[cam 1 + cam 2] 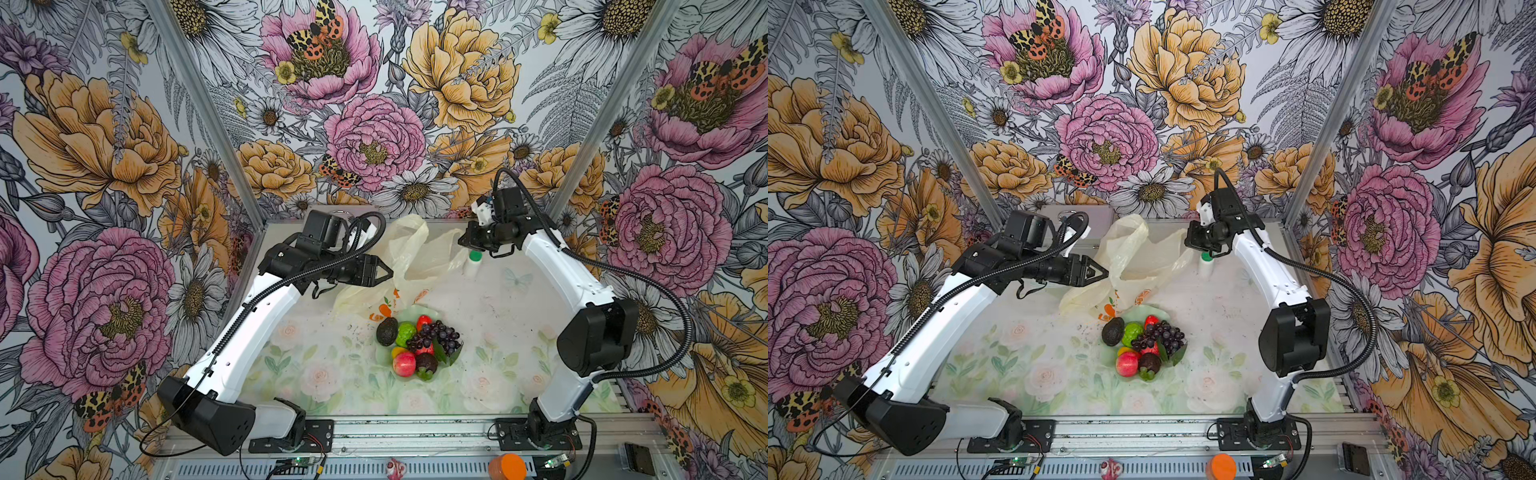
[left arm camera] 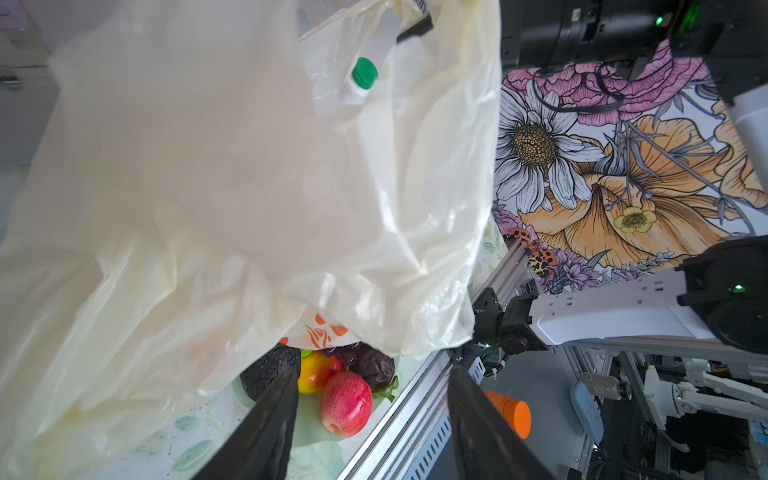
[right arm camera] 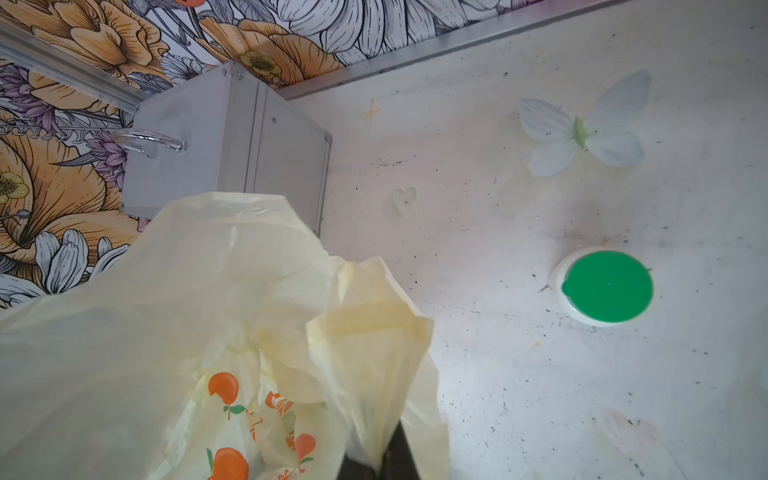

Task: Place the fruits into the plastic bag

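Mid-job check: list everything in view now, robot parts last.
thin translucent plastic bag: one, pale yellow with orange prints, far middle of table
wavy-edged dish: one, pale green, table middle, in front of bag
glossy toy fruits: at least seven, piled on the dish: dark avocado, lime-green ball, red strawberry, purple grape bunch, red-pink apple, dark mangosteen, red-yellow mango
plastic bottle: one, white with green cap, upright, right of bag
metal case: one, silver, far edge behind bag
cylinder: one, orange, front rail
left gripper: black, open, empty, left of bag
right gripper: black, shut on the bag's right edge
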